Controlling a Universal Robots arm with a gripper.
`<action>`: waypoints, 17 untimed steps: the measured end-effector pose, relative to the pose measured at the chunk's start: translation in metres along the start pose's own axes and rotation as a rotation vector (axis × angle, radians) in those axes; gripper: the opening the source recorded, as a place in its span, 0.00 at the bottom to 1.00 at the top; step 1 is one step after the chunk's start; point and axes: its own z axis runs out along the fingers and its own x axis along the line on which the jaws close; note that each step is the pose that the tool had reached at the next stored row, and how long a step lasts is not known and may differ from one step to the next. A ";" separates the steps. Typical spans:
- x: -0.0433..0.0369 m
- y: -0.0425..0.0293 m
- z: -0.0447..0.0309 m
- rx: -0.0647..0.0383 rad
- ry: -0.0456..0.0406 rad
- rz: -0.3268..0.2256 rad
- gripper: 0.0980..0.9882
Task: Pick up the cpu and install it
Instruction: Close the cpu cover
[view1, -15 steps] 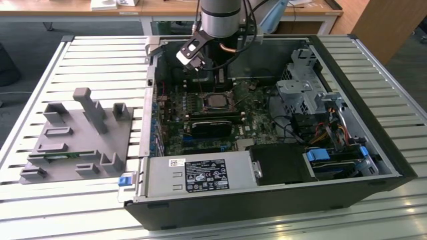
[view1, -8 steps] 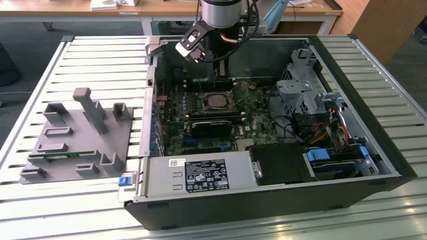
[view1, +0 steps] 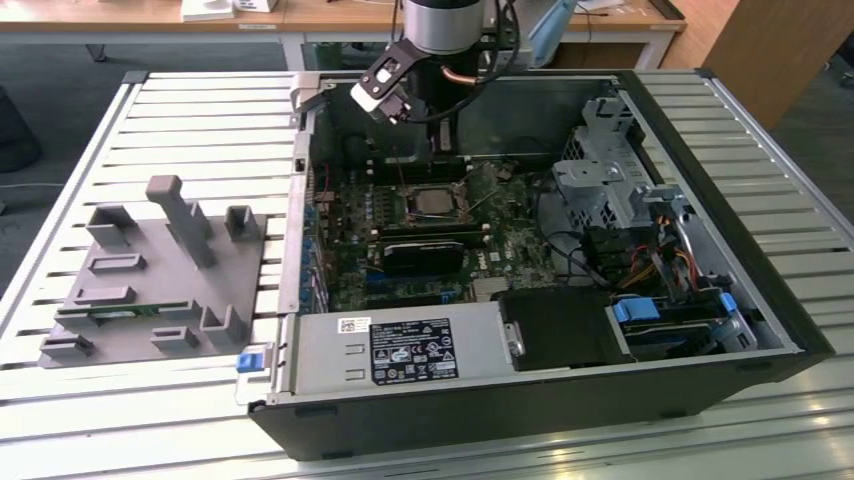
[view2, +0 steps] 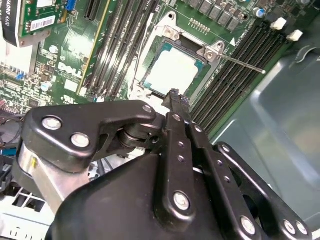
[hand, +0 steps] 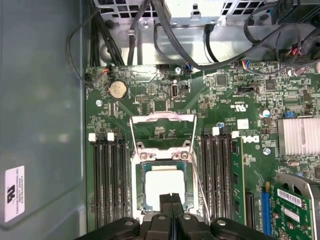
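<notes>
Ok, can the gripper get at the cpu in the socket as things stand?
Probably yes: the socket's load plate is swung open, the cpu lies uncovered, and the shut gripper hangs just above it with nothing between.

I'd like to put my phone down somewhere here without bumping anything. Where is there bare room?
The slatted table is bare beyond the grey fixture and along the exterior view's right of the computer case. Inside the case it is crowded: the gripper hangs over the cpu in its socket, with memory slots and cables close by.
</notes>
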 end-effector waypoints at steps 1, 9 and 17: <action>-0.0008 0.0000 0.0000 0.000 0.0001 0.000 0.01; -0.0022 0.0048 0.0003 0.000 0.0001 0.000 0.01; -0.0020 0.0084 -0.0028 0.000 0.0000 0.000 0.01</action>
